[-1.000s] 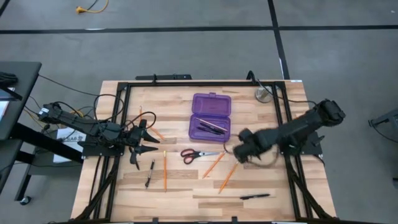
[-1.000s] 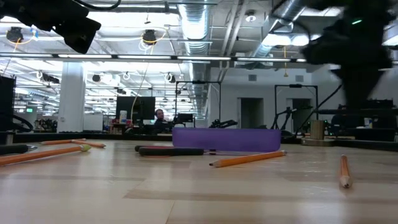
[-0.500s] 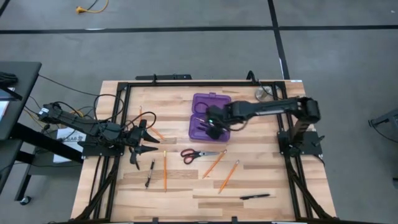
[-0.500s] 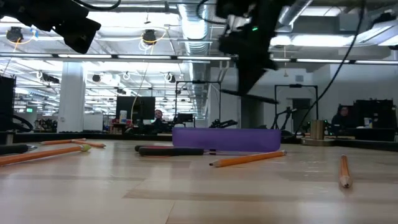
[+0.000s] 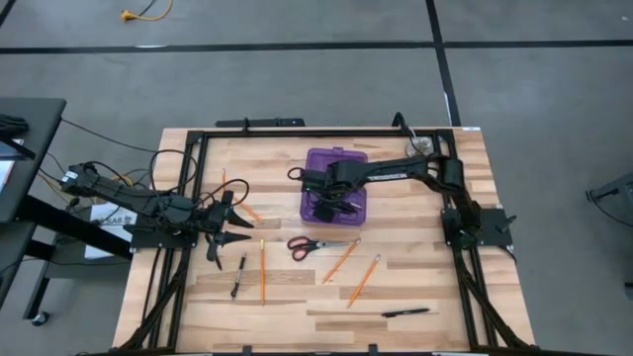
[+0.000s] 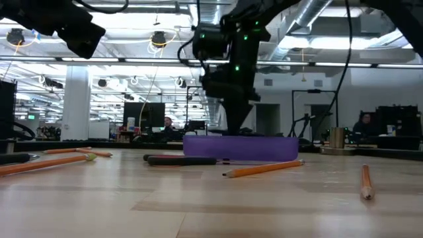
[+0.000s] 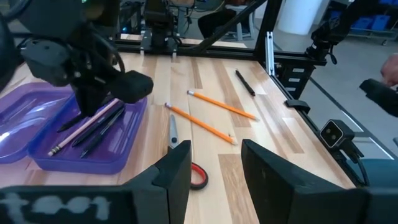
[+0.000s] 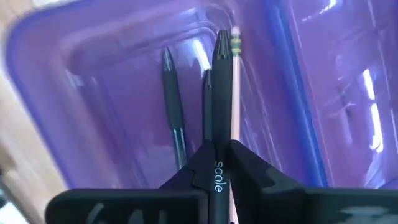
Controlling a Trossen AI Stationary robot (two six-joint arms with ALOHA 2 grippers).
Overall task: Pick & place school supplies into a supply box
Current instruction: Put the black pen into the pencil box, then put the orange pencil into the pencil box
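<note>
While the left arm waits at the left edge of the wooden worktop in the high view, its left end effector standing open with nothing between its fingers, the right arm stretches from the right side across to the centre, where the right end effector hangs over the lower half of the open purple supply box. In the right wrist view, its fingers are clenched on a black pen, which points down into the tray; the word "scale" is printed in pale letters on the barrel where it passes between the fingers. Beside the held pen lie another black pen and a pale pencil with a green-and-gold ferrule, both already in the tray.

Below the box in the high view, red-handled scissors lie on the boards. Right of them are two orange pencils, both slanted. A third orange pencil lies upright at lower left, with a short black pen just left of it. Another black pen rests near the lower right edge. A silver disc sits at the upper right corner, partly hidden by the arm
</note>
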